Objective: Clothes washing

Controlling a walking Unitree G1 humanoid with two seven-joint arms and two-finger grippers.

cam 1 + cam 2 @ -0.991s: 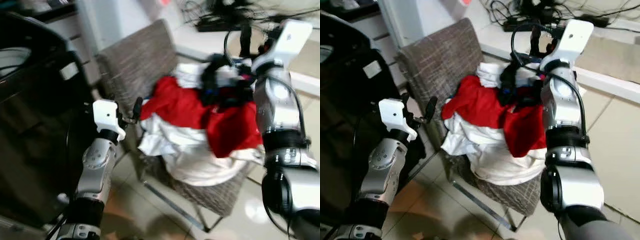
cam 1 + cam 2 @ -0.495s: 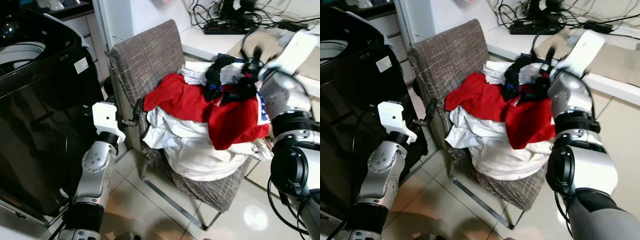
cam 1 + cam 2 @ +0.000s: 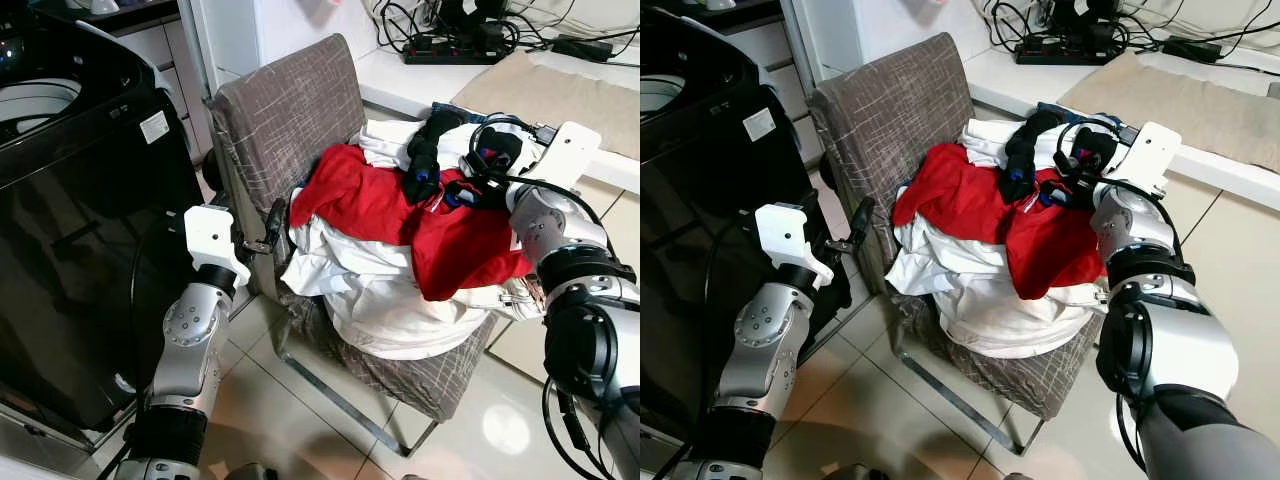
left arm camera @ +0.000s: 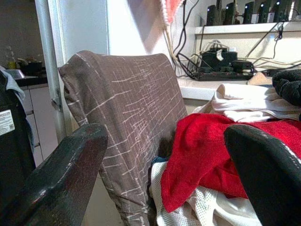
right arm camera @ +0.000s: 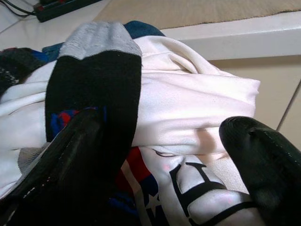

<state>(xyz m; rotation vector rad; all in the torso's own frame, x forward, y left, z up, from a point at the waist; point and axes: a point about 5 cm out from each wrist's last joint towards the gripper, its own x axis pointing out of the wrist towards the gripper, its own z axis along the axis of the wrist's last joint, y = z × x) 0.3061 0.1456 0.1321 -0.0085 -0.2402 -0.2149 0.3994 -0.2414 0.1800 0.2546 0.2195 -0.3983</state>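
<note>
My right gripper (image 3: 1072,180) rests on top of the laundry pile (image 3: 990,250) heaped on the grey fabric chair (image 3: 890,110). Its fingers (image 5: 75,160) are spread apart over the clothes, grasping nothing: one lies against a black sock with a grey cuff (image 5: 96,80), the other presses on a white garment (image 5: 188,108). Beneath them is a printed shirt (image 5: 188,188) with bold black letters, red stripes and a white star on blue; I cannot make out the word.

The pile holds a red garment (image 3: 980,210) draped over white clothes (image 3: 990,310), with dark socks (image 3: 1020,150) near the back.

My left gripper (image 3: 272,222) hangs in the air just beside the chair's left side, released and holding nothing, its fingers (image 4: 66,169) wide apart and pointed at the chair back.

To my left stands the black washing machine (image 3: 80,230), bearing a small white label (image 3: 154,127) too tiny to read.
</note>
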